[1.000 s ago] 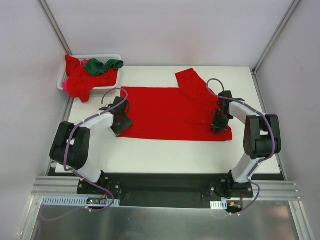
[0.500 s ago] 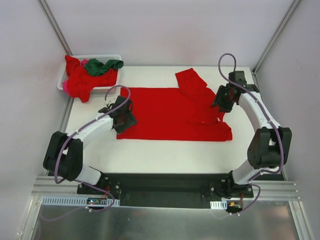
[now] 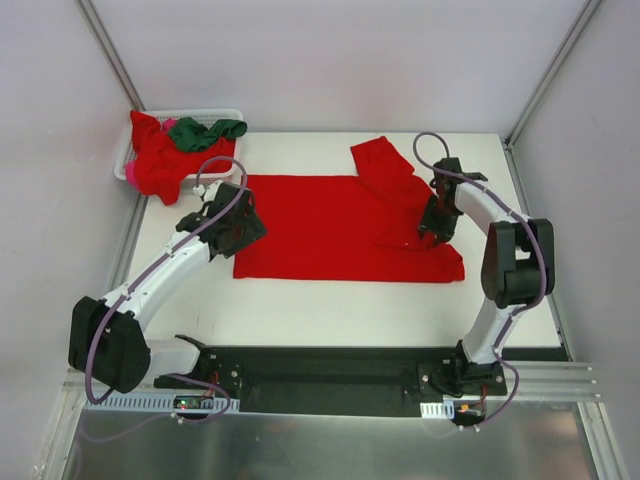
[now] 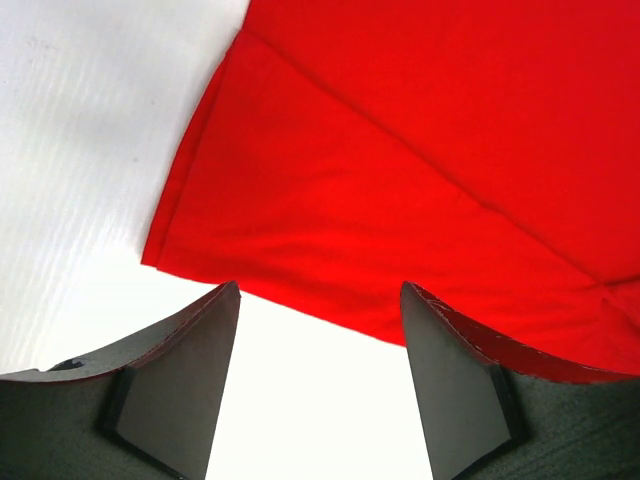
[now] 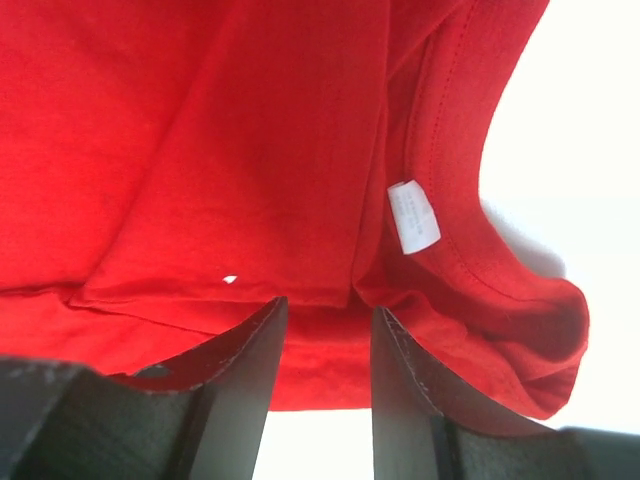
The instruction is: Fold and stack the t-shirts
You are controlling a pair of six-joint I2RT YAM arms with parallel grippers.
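A large red t-shirt (image 3: 340, 225) lies spread flat on the white table, one sleeve (image 3: 380, 160) angled toward the back. My left gripper (image 3: 243, 232) is at its left edge; in the left wrist view the gripper (image 4: 320, 300) stands open over bare table, with the shirt's hem (image 4: 400, 180) just ahead. My right gripper (image 3: 432, 228) hovers at the collar end. In the right wrist view the gripper (image 5: 328, 330) is open with a narrow gap, over the red cloth (image 5: 200, 150) beside the white neck label (image 5: 413, 216). Nothing is gripped.
A white lattice basket (image 3: 225, 115) sits at the back left corner, holding a crumpled red t-shirt (image 3: 160, 165) that spills over its front and a dark green one (image 3: 205, 132). Grey walls and metal posts border the table. Bare table (image 3: 330, 305) lies in front of the shirt.
My right gripper swung to the back right, then returned to the collar. My left arm stretched out and its gripper shifted slightly back along the left edge, opening wider.
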